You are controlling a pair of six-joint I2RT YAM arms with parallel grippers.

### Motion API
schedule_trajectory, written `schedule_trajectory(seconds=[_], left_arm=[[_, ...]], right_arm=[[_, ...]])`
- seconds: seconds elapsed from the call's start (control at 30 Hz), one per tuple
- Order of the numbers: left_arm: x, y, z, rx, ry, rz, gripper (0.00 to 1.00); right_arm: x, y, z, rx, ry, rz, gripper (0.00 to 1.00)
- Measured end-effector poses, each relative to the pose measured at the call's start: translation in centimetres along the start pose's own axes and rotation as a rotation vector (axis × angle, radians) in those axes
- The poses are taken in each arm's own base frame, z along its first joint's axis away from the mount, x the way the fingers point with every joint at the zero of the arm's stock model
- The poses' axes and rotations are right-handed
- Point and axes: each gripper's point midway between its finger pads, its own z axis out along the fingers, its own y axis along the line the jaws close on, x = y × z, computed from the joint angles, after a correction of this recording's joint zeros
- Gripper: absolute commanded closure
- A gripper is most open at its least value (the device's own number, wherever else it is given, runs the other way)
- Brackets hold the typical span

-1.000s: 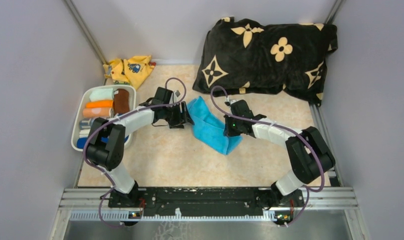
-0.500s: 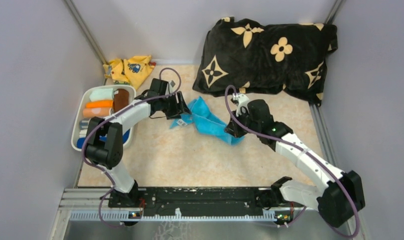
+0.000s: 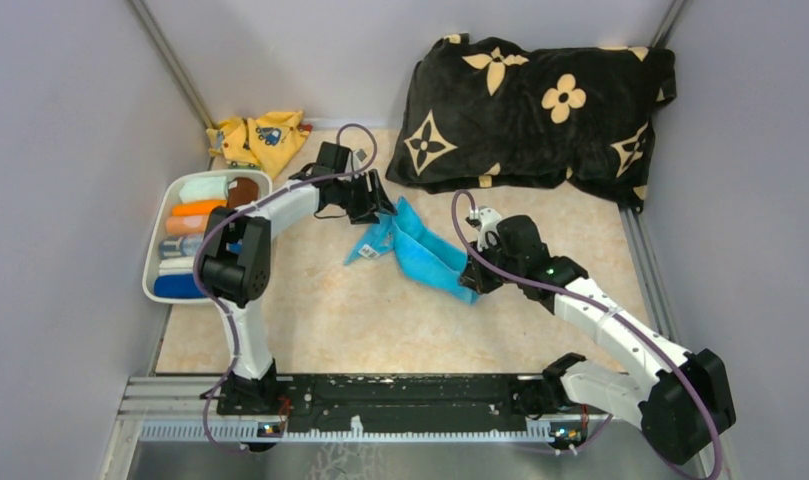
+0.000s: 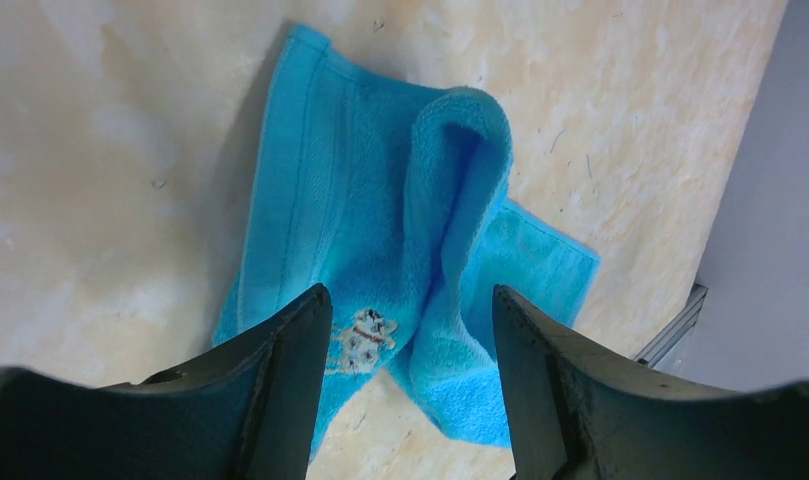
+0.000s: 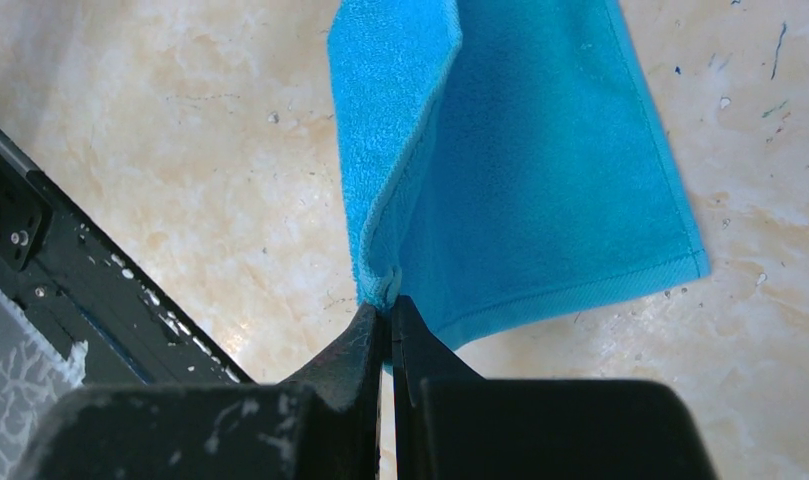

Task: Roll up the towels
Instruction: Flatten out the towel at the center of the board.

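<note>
Centrally 1 cyan towel [image 3: 425, 255], 1 blk pillow [image 3: 520, 120]

Bright, even light throughout; soft shadows fall beside the cyan towel [image 4: 380, 250], and all three views stay sharp, without glare.

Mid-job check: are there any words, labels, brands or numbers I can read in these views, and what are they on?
No readable text in any view.
On the light blue towel: a small stitched patch that looks like a picture; no letters can be made out.
On the yellow cloth: a blue print, too small to read.
On the black pillow: beige flower shapes only, no letters.
</note>
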Motion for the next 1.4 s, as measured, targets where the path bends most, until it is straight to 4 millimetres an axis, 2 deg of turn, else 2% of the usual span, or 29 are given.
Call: schedule_trajectory(seconds=[0.13,0.2,0.27,0.37,0.43,0.5,0.6,0.7,0.77,0.83,0.9,0.93,1.0,1.1,1.17,1.2,1.23,1.3,1.37,1.4], left_arm=[[0.1,-0.6,1.0,0.038,0.022,-0.003,0.37],[0.3,-1.0,1.4,0.058,0.031,-0.006,0.43],[0.5,-1.4,2.0,0.076,0.043,-0.006,0.55],[0.5,-1.8,3.0,0.093,0.052,-0.004,0.80],[0.4,-1.6,3.5,0.093,0.051,-0.001,0.92],[-0.1,-1.6,3.7,0.091,0.045,0.004,0.99],[-3.0,-2.2,2.8,0.092,-0.010,0.020,1.00],[-7.8,-3.2,0.6,0.101,-0.122,0.051,1.00],[-10.8,-4.0,-1.6,0.110,-0.199,0.069,1.00],[-13.0,-5.3,-4.7,0.121,-0.271,0.091,1.00],[-14.3,-7.0,-8.1,0.127,-0.343,0.125,0.99],[-14.7,-8.0,-9.9,0.131,-0.383,0.144,0.98],[-14.8,-9.9,-13.5,0.146,-0.458,0.179,0.94],[-12.8,-11.6,-18.5,0.167,-0.547,0.212,0.84],[-10.3,-10.8,-20.2,0.161,-0.581,0.206,0.67],[-9.0,-9.9,-20.4,0.150,-0.578,0.190,0.60],[-7.5,-8.7,-20.2,0.137,-0.576,0.171,0.54],[-3.6,-4.9,-18.5,0.082,-0.528,0.096,0.47],[1.1,-0.3,-16.4,0.000,-0.456,-0.003,0.42],[4.4,2.7,-15.4,-0.062,-0.412,-0.062,0.39]], right_arm=[[0.0,-0.2,0.0,0.010,-0.002,0.000,1.00],[0.0,-0.3,0.0,0.015,-0.002,-0.001,1.00],[-0.1,-0.3,0.0,0.020,-0.003,-0.001,1.00],[-0.1,-0.5,0.0,0.028,-0.004,-0.001,1.00],[-0.1,-0.8,0.0,0.045,-0.007,-0.001,1.00],[-0.3,-1.4,0.1,0.080,-0.011,-0.001,1.00],[-1.2,-2.9,-0.1,0.172,-0.020,-0.009,1.00],[-4.5,-4.9,-1.0,0.308,-0.081,-0.038,1.00],[-8.1,-5.8,-2.4,0.385,-0.163,-0.065,1.00],[-12.3,-6.1,-4.2,0.440,-0.274,-0.098,1.00],[-16.3,-5.8,-6.4,0.479,-0.388,-0.140,1.00],[-17.6,-5.6,-7.4,0.490,-0.433,-0.160,1.00],[-19.1,-5.1,-9.0,0.498,-0.496,-0.195,1.00],[-19.6,-4.1,-11.1,0.483,-0.555,-0.245,1.00],[-19.0,-3.7,-11.7,0.466,-0.573,-0.265,1.00],[-18.3,-3.6,-11.7,0.454,-0.572,-0.274,1.00],[-17.2,-3.6,-11.6,0.440,-0.563,-0.278,1.00],[-14.8,-3.7,-10.7,0.409,-0.520,-0.275,1.00],[-12.0,-3.9,-9.3,0.376,-0.456,-0.256,1.00],[-10.3,-4.1,-8.4,0.358,-0.413,-0.238,1.00]])
